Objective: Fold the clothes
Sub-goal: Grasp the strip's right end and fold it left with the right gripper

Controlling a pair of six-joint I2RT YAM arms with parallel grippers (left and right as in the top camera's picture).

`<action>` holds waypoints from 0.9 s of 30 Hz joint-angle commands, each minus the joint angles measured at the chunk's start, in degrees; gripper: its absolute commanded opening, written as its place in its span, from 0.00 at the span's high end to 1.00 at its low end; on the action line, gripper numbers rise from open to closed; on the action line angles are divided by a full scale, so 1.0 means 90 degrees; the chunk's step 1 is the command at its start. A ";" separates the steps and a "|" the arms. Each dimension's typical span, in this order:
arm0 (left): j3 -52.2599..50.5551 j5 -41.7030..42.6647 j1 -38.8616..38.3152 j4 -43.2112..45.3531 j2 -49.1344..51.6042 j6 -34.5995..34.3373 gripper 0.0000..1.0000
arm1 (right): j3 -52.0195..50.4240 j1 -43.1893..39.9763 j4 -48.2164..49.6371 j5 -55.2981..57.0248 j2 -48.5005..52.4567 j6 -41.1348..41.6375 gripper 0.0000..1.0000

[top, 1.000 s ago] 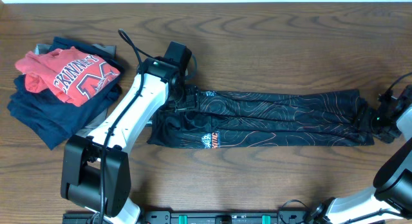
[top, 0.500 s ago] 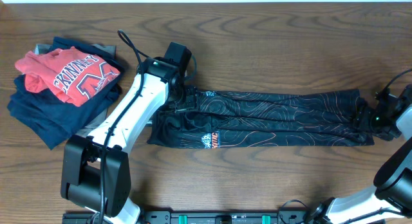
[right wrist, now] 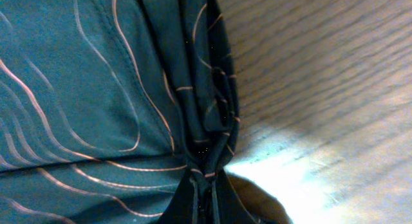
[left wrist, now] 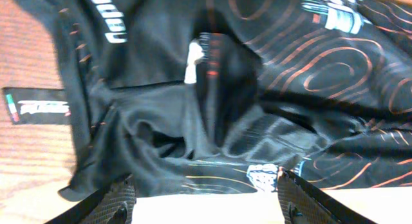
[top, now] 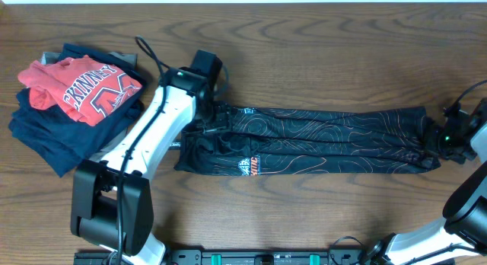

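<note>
Clothes: the black clothes (top: 327, 139) lie stretched in a long band across the middle of the table (top: 342, 44), orange-and-white contour lines showing, logo (top: 247, 167) near the front edge at the left end.
Left gripper: the left gripper (top: 209, 122) is down over the bunched left end, and its fingers (left wrist: 112, 205) are spread wide in the wrist view, holding nothing, with rumpled fabric just beyond them.
Right gripper: the right gripper (top: 440, 139) is at the far right end. In its wrist view the cloth gathers to a tight pinch, so it is clamped on the hem.
Side pile: a red shirt (top: 80, 86) sits on navy garments (top: 53, 147), well apart at the table's left.
</note>
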 commanded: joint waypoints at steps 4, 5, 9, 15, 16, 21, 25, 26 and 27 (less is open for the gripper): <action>0.0010 -0.0075 0.0376 -0.0097 0.0002 -0.0036 0.28 | 0.0952 0.0435 -0.0862 0.0000 -0.0345 0.0270 0.99; 0.0010 -0.0075 0.0396 -0.0095 0.0002 -0.0036 0.28 | 0.1086 0.0578 -0.1120 0.0000 -0.0345 0.0272 0.99; 0.0010 -0.0078 0.0406 -0.0100 0.0002 -0.0034 0.29 | 0.1277 0.1273 -0.1766 0.0027 -0.0345 0.0272 0.99; 0.0010 -0.0078 0.0406 -0.0104 0.0002 -0.0034 0.29 | 0.1277 0.2528 -0.2232 0.0070 -0.0345 0.0663 0.99; 0.0010 -0.0075 0.0406 -0.0104 0.0002 -0.0034 0.29 | 0.1277 0.2759 -0.2290 0.0068 -0.0345 0.0760 0.99; 0.0010 -0.0075 0.0406 -0.0104 0.0002 -0.0034 0.29 | 0.1277 0.3835 -0.2514 0.0068 -0.0345 0.1251 0.99; 0.0010 -0.0078 0.0408 -0.0104 0.0002 -0.0034 0.29 | 0.1275 0.4607 -0.2523 0.0066 -0.0342 0.1705 0.99; 0.0010 -0.0078 0.0406 -0.0104 0.0002 -0.0034 0.28 | 0.1275 0.4784 -0.2552 0.0066 -0.0342 0.1819 0.99; 0.0010 -0.0075 0.0406 -0.0104 0.0002 -0.0034 0.29 | 0.1268 0.4937 -0.2572 0.0066 -0.0342 0.1938 0.99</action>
